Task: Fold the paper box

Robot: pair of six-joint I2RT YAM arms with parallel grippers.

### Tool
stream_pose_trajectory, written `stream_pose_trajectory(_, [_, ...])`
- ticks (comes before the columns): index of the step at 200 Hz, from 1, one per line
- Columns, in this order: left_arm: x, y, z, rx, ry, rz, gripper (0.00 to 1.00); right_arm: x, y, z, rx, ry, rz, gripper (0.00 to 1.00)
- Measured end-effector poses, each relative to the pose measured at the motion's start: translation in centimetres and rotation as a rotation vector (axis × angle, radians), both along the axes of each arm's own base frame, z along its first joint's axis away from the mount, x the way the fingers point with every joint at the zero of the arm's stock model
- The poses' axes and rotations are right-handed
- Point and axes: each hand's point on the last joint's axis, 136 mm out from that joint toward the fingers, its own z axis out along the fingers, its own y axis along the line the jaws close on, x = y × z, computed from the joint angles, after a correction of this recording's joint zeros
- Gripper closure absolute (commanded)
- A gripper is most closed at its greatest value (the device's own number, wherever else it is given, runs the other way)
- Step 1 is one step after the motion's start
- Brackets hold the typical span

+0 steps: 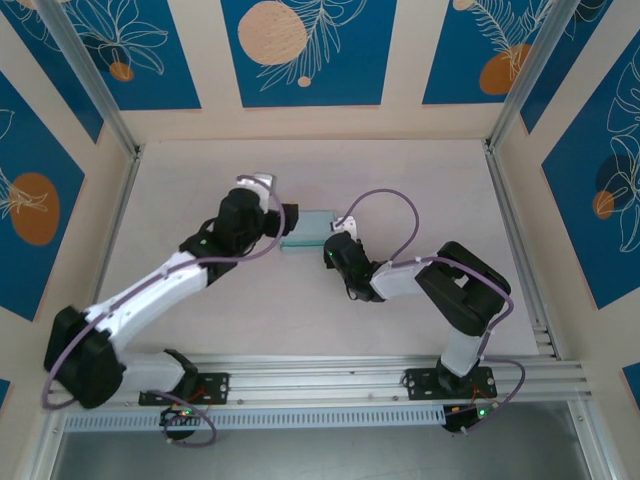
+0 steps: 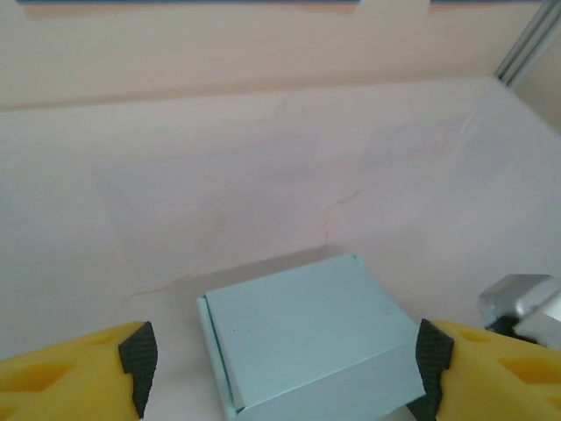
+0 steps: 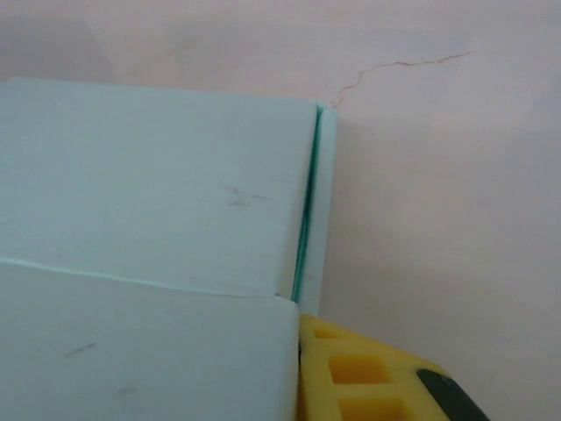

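Note:
The paper box [image 1: 306,232] is a closed, shallow, pale blue box lying flat on the table between the two arms. In the left wrist view the box [image 2: 307,333] lies between my left gripper's [image 2: 286,360] yellow fingers. That gripper is open: the right pad [image 2: 434,360] sits at the box's right edge, and the left pad [image 2: 138,355] stands apart from it. My right gripper [image 1: 340,240] is at the box's right side. In the right wrist view one yellow finger [image 3: 368,377] rests against the corner of the box [image 3: 149,193]; the other finger is hidden.
The pale table [image 1: 420,190] has bare room behind and to both sides of the box. Patterned walls with metal posts [image 1: 90,80] enclose it. A grey metal piece [image 2: 517,303] of the right arm shows at the left wrist view's right edge.

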Motion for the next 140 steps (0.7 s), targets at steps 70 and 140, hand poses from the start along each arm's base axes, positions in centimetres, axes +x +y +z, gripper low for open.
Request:
stream_pose_trajectory(70, [3.5,-5.7,-8.8,0.094,0.251,-0.143,0.56,-0.8,-0.3,-0.3,-0.028,0.026,0.012,0.60])
stream_pose_trajectory(140, [5.4,-6.2,-13.2,0.133,0.363,-0.144,0.66,-2.2,-0.4,0.3,-0.106,0.063,0.064,0.41])
